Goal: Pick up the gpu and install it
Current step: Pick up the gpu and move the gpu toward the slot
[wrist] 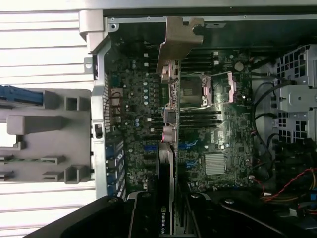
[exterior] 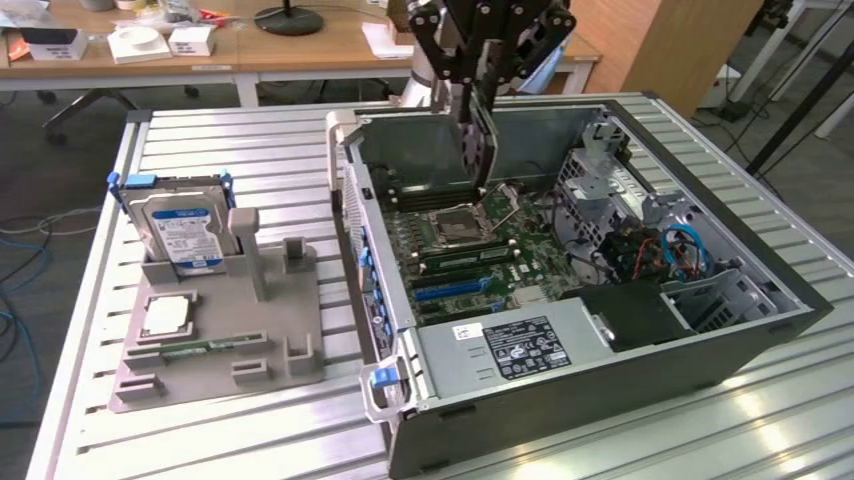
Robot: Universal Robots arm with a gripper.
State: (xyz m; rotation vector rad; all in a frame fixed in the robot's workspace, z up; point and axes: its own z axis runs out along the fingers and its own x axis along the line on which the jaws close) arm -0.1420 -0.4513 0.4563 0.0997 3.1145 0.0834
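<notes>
Your black tool [exterior: 475, 85] is clamped on the thin black gpu card with a silvery end [exterior: 478, 150], which hangs upright. Right below the tool, an open black computer case [exterior: 747, 340] sits on the ribbed silver metal desk [exterior: 240, 150]. Beyond it stands a cluttered wooden desk [exterior: 307, 50].

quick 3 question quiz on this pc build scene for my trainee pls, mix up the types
1. True or false: the gripper is shut on the graphics card, which hangs upright over the open computer case.
2. Where is the hard drive? A in the case; B in the grey holder; C in the gripper.
3. Fill in: the hard drive's label is ___.
Key: 1 true; 2 B; 3 blue.
</notes>
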